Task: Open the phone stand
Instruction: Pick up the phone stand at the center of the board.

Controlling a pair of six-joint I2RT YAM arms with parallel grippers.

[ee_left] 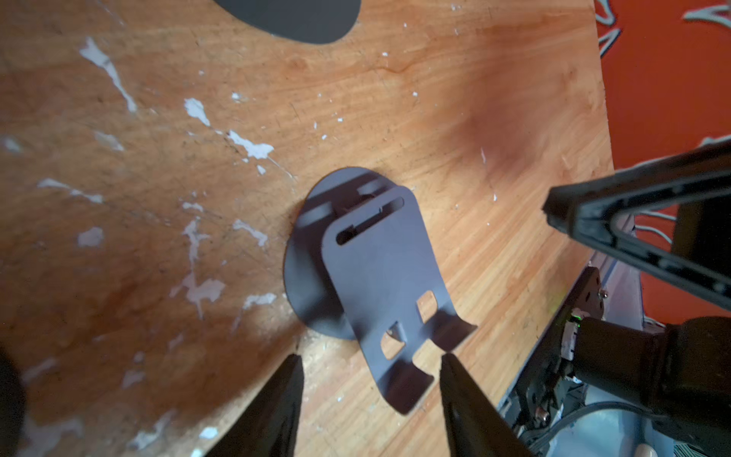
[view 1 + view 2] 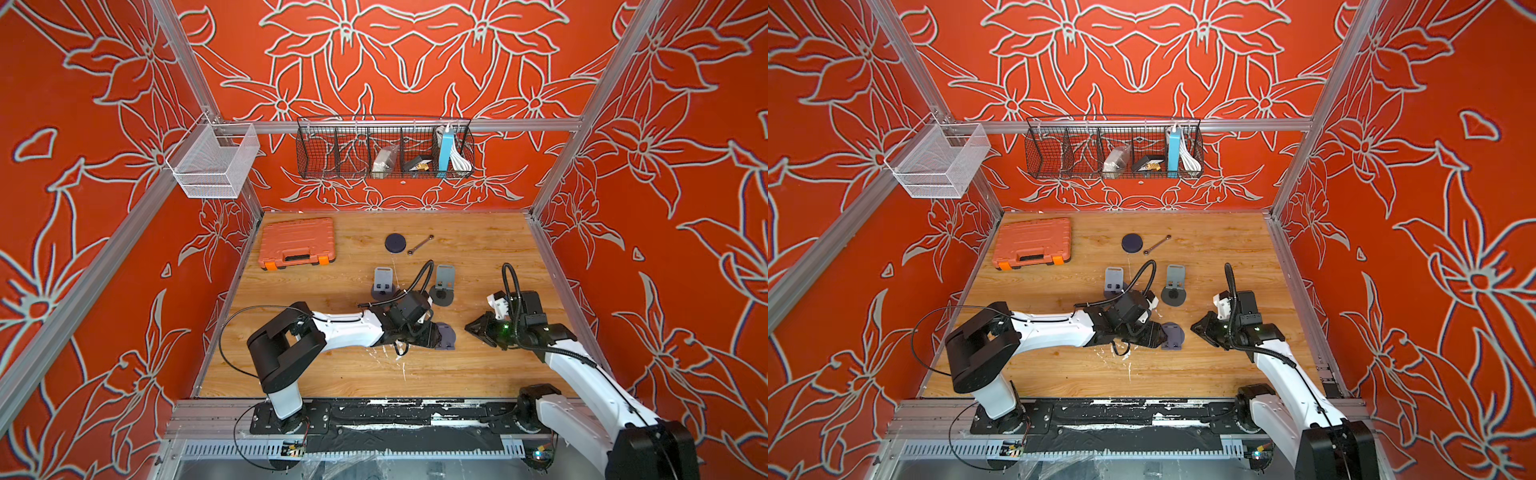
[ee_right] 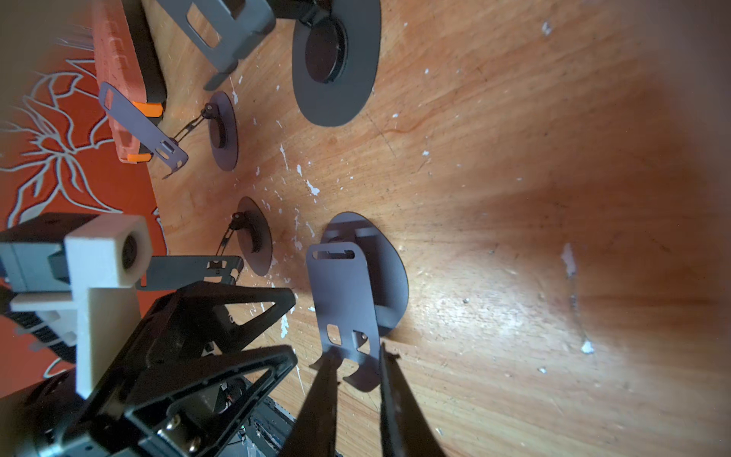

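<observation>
- The phone stand [image 2: 447,337] lies on the tabletop [image 2: 490,257] toward the near edge, in the gap between the tips of the two arms.
- The left gripper [image 1: 370,358] is the nearer one. In both top views its tip meets the side of the stand that faces the left arm. In the left wrist view its fingers are spread wide with the plate's hooked end between them. One finger is close by a hook and the other is apart from the plate, so I see no clamp on it.
- The right gripper [image 3: 356,350] sits just beside the stand on the opposite side, with a thin strip of wood between them in a top view. Its fingers are narrowly parted and seem to hold nothing.
- The stand's long axis runs from the slotted end, over the round base, out to the two hooks. The hooks overhang the base rim and are the end nearest the fingertips in both wrist views.
- The stand is dull grey-violet sheet metal, and its plate lies low over the base, barely raised. I judge it not yet open, unlike the opened stand [image 2: 383,282] farther back.
</observation>
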